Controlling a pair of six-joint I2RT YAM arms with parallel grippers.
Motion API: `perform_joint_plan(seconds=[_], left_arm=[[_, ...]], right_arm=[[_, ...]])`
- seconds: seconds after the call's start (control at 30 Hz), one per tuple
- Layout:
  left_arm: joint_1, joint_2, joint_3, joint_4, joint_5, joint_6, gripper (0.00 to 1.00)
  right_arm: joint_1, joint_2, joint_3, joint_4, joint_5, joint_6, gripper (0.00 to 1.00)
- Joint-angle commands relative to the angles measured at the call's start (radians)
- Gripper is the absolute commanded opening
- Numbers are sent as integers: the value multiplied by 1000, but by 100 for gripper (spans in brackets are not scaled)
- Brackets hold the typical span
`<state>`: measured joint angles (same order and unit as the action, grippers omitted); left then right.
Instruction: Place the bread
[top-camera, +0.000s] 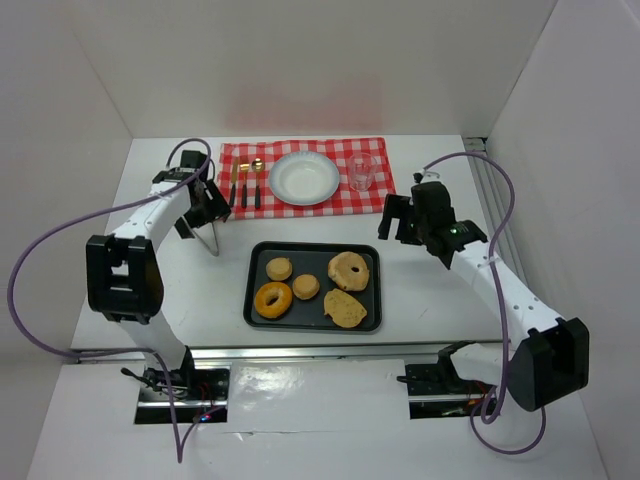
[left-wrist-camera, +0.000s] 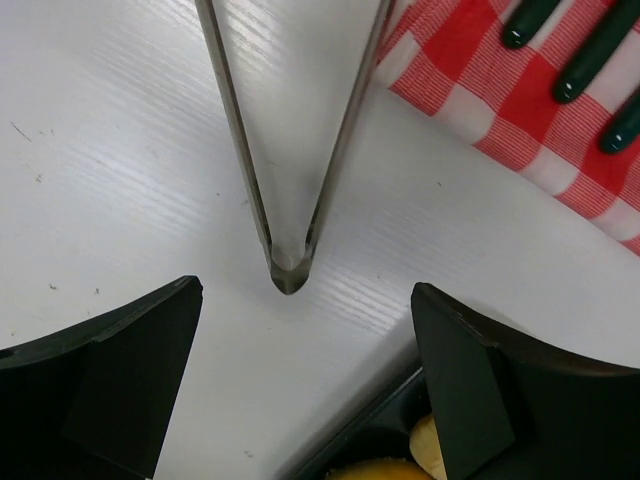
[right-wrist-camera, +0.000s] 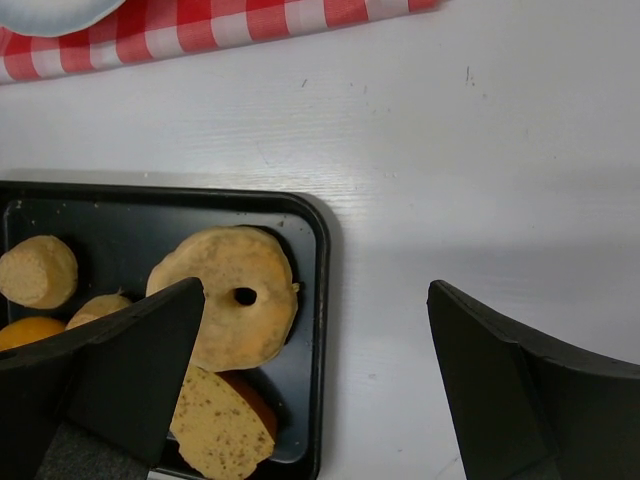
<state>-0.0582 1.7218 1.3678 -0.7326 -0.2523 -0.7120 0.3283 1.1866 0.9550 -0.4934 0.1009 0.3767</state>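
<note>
Several breads lie in a dark tray (top-camera: 256, 312): a bagel (top-camera: 348, 270) (right-wrist-camera: 235, 300), a speckled slice (top-camera: 345, 308) (right-wrist-camera: 220, 430), a glazed donut (top-camera: 273, 298) and two small rounds (top-camera: 279, 268). A white plate (top-camera: 304, 178) rests on the red checked cloth (top-camera: 375, 150). Metal tongs (top-camera: 210, 235) (left-wrist-camera: 290, 200) lie on the table left of the tray. My left gripper (top-camera: 205, 212) (left-wrist-camera: 305, 380) hangs open over their hinge end, holding nothing. My right gripper (top-camera: 398, 222) (right-wrist-camera: 315, 380) is open and empty above the tray's right rim (right-wrist-camera: 320, 300).
A clear glass (top-camera: 361, 171) stands on the cloth right of the plate. Dark-handled cutlery (top-camera: 245, 185) (left-wrist-camera: 590, 60) lies left of the plate. White walls close in the table at the back and both sides. The tray's corner (left-wrist-camera: 400, 420) shows under my left gripper.
</note>
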Motion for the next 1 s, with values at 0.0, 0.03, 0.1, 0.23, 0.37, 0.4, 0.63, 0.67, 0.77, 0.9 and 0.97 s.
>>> perform_joint_plan(seconds=[0.0, 0.03, 0.1, 0.23, 0.37, 0.4, 0.63, 0.67, 0.77, 0.9, 0.97], left_arm=[[15, 25, 31, 13, -31, -52, 99], [15, 62, 31, 13, -31, -63, 99], [24, 99, 40, 13, -44, -73, 99], [35, 159, 40, 33, -58, -86, 99], [35, 197, 40, 42, -80, -96, 99], [44, 197, 40, 42, -81, -96, 99], [110, 245, 40, 62, -80, -60, 98], [110, 266, 57, 71, -81, -40, 98], [119, 307, 121, 61, -76, -31, 98], [130, 378, 191, 52, -64, -6, 99], [144, 398, 214, 52, -53, 8, 99]], right_arm=[[-5, 11, -2, 72, -10, -1, 100], [-5, 11, -2, 84, -20, -1, 100], [-5, 11, -2, 84, -20, -1, 100], [-5, 22, -2, 84, -20, -1, 100], [-5, 22, -21, 75, -18, -1, 100], [-5, 22, -21, 75, -18, -1, 100], [-5, 22, -21, 75, -17, -1, 100], [-5, 22, -21, 75, -17, -1, 100], [-5, 33, -21, 94, -29, 11, 100], [-5, 42, -21, 113, -49, 21, 100], [-5, 42, -21, 113, -49, 21, 100]])
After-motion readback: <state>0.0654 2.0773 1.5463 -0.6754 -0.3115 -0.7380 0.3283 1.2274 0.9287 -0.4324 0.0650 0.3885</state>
